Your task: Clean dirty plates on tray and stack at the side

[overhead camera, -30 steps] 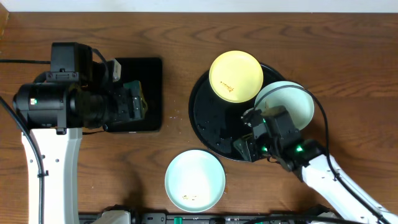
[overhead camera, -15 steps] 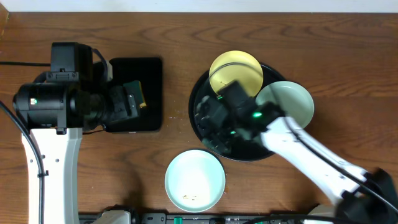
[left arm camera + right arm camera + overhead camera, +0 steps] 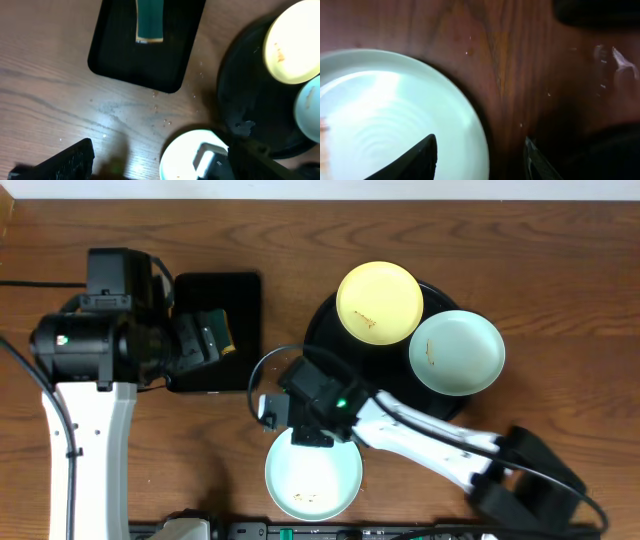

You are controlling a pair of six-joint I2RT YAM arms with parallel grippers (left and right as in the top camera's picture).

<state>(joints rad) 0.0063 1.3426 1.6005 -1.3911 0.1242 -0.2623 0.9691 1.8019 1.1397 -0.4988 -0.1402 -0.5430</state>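
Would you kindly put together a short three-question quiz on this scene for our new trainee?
1. True or false: the round black tray holds all three plates.
2. Multiple choice: which plate is the right gripper over? A) the yellow plate; B) the mint plate by the tray's right edge; C) the mint plate on the bare table.
3. Fill in: the right gripper's jaws stand ____.
Key: 1 false, one mint plate lies off the tray; 2 C; 3 open, one finger over the plate and one past its rim.

Glossy black tray, grained wood table
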